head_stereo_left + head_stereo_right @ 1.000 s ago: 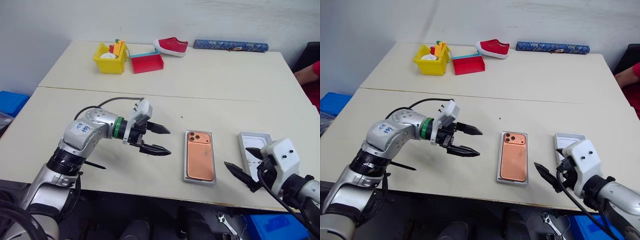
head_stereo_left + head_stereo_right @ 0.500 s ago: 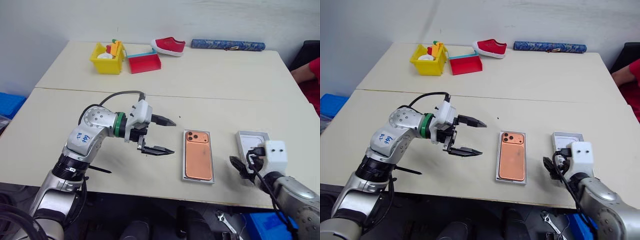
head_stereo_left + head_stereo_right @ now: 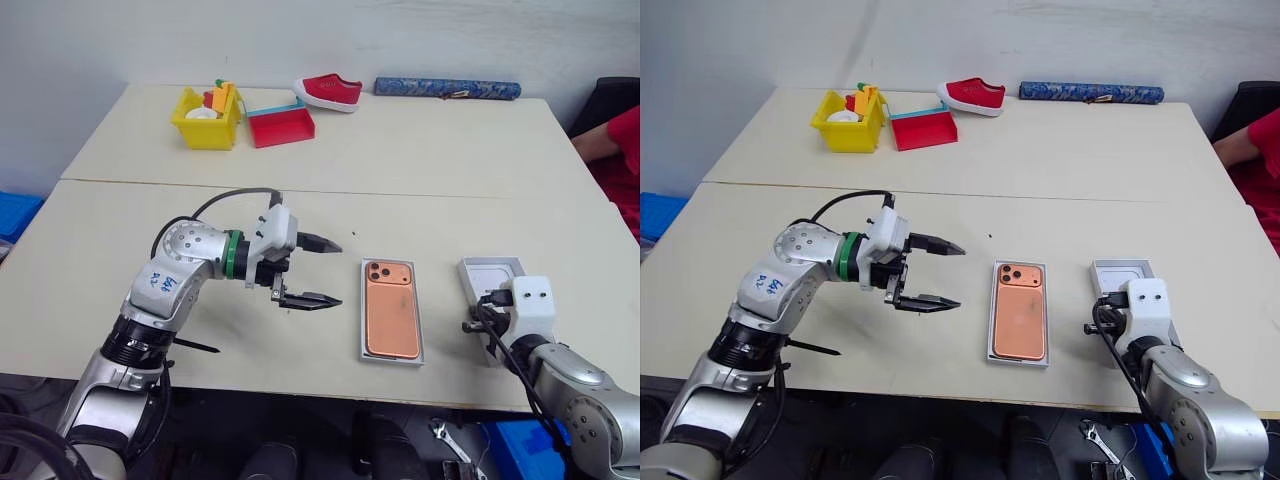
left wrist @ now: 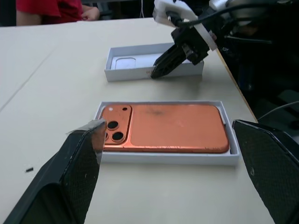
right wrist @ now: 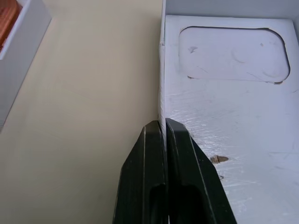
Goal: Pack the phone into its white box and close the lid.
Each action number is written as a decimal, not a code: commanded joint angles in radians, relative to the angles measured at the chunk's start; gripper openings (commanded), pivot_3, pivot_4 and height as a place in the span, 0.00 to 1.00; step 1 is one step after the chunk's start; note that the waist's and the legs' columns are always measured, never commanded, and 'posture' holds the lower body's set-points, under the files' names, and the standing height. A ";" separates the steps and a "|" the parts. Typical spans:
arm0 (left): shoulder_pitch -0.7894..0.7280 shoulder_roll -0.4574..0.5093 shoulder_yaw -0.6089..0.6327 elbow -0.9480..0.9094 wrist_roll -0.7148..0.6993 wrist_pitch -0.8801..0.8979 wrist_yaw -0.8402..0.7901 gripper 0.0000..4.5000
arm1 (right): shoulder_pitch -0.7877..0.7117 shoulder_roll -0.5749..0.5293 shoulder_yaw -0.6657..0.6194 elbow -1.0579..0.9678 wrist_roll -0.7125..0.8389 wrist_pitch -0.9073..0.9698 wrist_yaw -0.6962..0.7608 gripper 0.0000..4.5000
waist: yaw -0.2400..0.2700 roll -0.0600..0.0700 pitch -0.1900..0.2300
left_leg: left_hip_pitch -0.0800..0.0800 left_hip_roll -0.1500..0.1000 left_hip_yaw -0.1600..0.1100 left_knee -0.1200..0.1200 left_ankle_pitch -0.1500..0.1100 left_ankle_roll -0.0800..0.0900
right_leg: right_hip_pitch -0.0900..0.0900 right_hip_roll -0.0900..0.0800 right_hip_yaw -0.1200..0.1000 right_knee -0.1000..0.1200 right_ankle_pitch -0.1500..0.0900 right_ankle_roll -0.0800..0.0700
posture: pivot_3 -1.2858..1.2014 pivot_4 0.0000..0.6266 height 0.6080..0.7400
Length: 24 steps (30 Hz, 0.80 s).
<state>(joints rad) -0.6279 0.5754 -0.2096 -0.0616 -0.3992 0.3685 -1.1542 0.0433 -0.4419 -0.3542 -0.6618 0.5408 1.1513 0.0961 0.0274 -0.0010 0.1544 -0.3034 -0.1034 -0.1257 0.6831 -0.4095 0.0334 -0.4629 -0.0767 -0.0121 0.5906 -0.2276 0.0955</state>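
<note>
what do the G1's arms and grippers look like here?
Silver metallic arm shells with black joint rings. The left arm has a green wrist band, blue handwriting and a black looping cable. White wrist blocks; left gripper has two black pointed fingers. Right arm also carries black cabling.

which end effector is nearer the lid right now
Right. The right end effector is shut on the side wall of the lid. The left end effector hangs open beyond the phone, on its far side from the lid.

At the far side of the table [image 3: 420, 150] sit a yellow bin [image 3: 204, 115] (full of toys), a red tray [image 3: 280, 126], a red shoe [image 3: 328, 93] and a blue roll [image 3: 446, 89].
</note>
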 commanded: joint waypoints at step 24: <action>0.044 0.110 0.070 0.000 0.056 0.001 -0.003 1.00 | -0.291 0.373 0.258 0.255 1.431 -0.338 -0.567 0.01 | -0.005 0.002 0.002 | -0.001 0.000 -0.001 0.000 0.000 0.001 | 0.000 0.000 -0.001 0.000 0.000 0.000 | 0.52 0.24 1.00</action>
<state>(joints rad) -0.5918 0.6762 -0.1664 -0.0244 -0.3451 0.3688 -1.1624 -0.2401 -0.0949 -0.0716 -0.4181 1.9517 0.8250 -0.4579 0.0223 0.0012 0.1562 -0.3038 -0.1030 -0.1264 0.6826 -0.4093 0.0342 -0.4633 -0.0766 -0.0134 0.5903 -0.2275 0.0955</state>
